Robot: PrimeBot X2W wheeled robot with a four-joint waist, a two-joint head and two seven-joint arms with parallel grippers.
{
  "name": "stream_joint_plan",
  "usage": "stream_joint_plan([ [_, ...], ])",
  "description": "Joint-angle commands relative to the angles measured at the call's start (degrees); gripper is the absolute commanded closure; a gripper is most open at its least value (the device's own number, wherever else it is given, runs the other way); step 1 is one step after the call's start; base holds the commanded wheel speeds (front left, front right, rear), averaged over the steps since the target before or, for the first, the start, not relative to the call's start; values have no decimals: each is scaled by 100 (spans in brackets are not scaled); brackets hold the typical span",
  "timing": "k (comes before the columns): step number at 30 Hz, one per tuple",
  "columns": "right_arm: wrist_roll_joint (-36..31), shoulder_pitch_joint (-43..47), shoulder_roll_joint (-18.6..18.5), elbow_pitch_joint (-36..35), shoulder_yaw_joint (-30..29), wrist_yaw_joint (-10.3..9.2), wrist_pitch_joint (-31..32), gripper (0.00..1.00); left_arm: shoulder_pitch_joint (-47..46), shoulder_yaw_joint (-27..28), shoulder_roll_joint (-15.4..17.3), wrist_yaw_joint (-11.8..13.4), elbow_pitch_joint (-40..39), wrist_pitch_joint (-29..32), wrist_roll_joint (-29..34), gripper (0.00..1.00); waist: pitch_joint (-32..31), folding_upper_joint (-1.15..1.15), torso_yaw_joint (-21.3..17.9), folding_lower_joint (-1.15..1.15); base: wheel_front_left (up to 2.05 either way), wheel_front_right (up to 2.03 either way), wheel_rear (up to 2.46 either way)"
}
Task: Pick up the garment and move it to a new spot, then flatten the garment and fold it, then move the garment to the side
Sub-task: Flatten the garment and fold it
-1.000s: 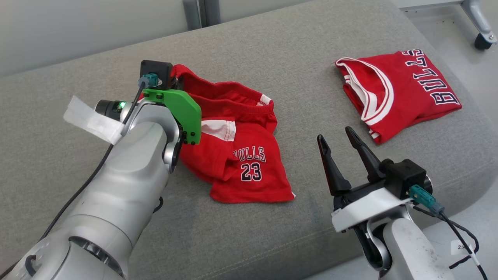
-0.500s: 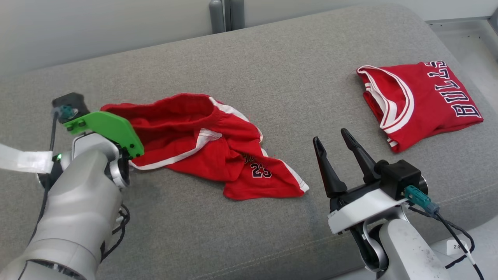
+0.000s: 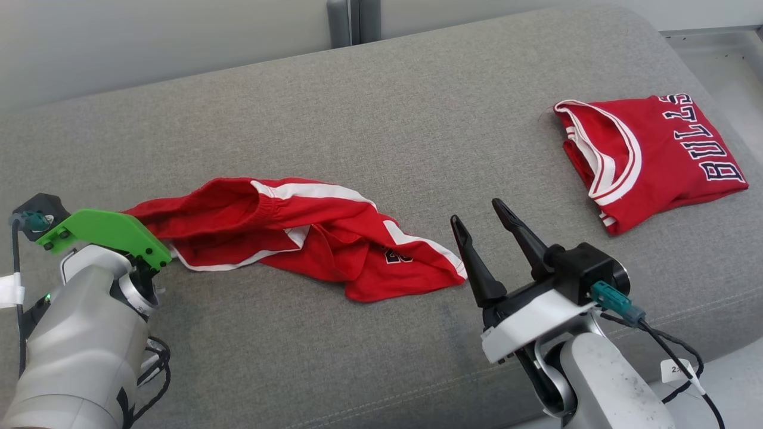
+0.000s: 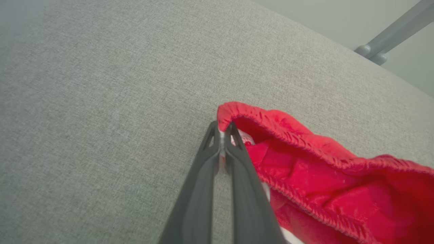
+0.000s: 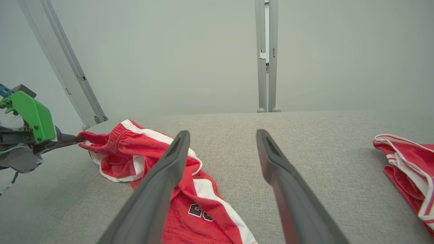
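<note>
The garment (image 3: 310, 238) is a pair of red shorts with white stripes, lying stretched out and crumpled across the grey cushion (image 3: 381, 107). My left gripper (image 4: 223, 130) is shut on the garment's (image 4: 322, 176) elastic waistband at its left end, low over the cushion. In the head view a green wrist bracket (image 3: 101, 232) covers those fingers. The right wrist view shows the left gripper (image 5: 76, 139) pinching the waistband of the garment (image 5: 135, 149). My right gripper (image 3: 477, 213) is open and holds nothing, just right of the garment's leg end, and its fingers (image 5: 222, 133) stand wide apart.
A folded red jersey (image 3: 650, 155) lies at the cushion's far right, and the right wrist view shows the jersey (image 5: 407, 159) at its right edge. A grey metal post (image 3: 351, 21) stands behind the cushion. The cushion's front edge runs below both arms, with pale floor (image 3: 715, 36) at the right.
My left gripper has pulled the waistband to the left and toward me, drawing the shorts out long. The right gripper stays open. The camera has shifted too.
</note>
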Motion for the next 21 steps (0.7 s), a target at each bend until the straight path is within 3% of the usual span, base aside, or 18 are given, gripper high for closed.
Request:
stream_joint_plan([
  [1,36,-57,-9,46,81,-5,33,0,58,55,45,-86,-20,-58,-60,23,-11,0,14,0,0,0,0],
  [2,29,-71,-9,69,122,-5,39,0,43,65,43,-157,-54,-95,-64,0,-17,0,24,0,0,0,0],
  [14,186,-303,-7,528,628,-5,332,0,-311,-257,123,-961,-715,-702,320,0,-123,0,485,0,0,0,0],
  [21,349,-587,-8,1148,935,-5,571,0,-119,-340,83,-1011,-1279,-1018,492,0,-174,0,896,0,0,0,0],
])
